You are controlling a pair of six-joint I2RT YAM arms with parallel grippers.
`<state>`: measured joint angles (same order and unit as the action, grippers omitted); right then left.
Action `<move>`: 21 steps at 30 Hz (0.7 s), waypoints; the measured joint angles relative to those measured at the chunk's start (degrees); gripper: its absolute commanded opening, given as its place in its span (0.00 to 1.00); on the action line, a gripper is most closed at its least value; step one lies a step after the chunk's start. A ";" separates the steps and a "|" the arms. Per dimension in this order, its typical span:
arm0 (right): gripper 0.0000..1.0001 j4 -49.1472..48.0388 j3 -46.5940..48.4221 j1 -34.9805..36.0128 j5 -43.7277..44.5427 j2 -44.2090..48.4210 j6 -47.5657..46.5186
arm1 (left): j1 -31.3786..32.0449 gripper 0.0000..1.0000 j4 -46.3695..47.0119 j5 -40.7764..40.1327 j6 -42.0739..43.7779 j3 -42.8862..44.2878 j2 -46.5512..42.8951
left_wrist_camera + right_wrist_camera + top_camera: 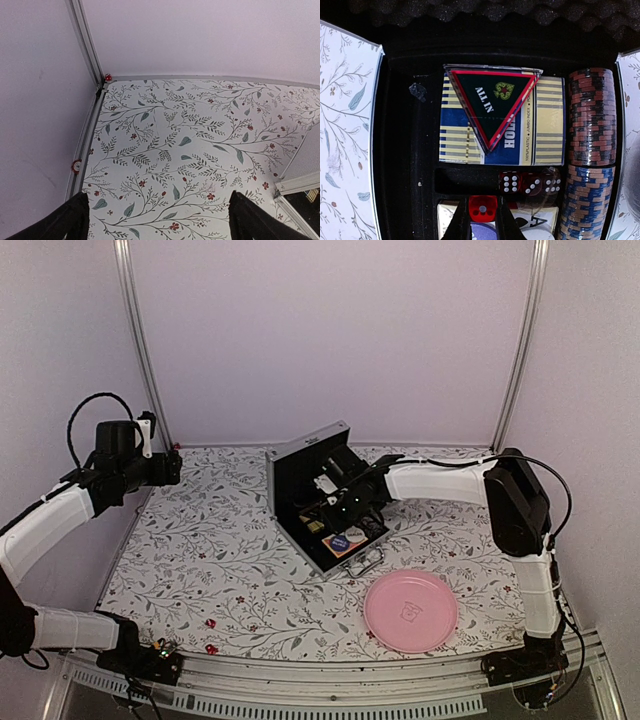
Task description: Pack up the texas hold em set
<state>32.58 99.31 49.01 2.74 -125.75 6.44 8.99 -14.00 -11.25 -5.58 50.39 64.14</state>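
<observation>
The texas hold em set's silver case lies open mid-table, its lid raised toward the back. In the right wrist view its black tray holds a card deck under a triangular "ALL IN" marker, stacked chips and three red dice in a slot. My right gripper is shut on another red die, just over the slot's near edge. My left gripper is open and holds nothing, raised over the table's back left. A small red fitting sits on the frame in the back left corner.
A pink plate lies front right of the case. Two more red dice rest near the table's front left edge. White walls and metal posts enclose the table. The case's edge shows at the left wrist view's lower right.
</observation>
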 measured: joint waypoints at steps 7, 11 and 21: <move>0.07 0.72 0.59 0.00 -0.09 -0.81 0.00 | 0.00 0.97 0.00 0.02 0.00 0.00 0.00; 0.10 0.90 0.81 -0.02 -0.28 -1.25 0.00 | 0.00 0.97 0.00 0.00 0.00 0.00 0.00; 0.28 1.25 1.57 -0.02 -0.28 -1.75 0.15 | 0.00 0.97 0.00 0.00 0.00 0.00 0.00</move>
<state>33.82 100.88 48.99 2.46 -127.50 6.59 8.99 -14.00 -11.25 -5.58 50.39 64.14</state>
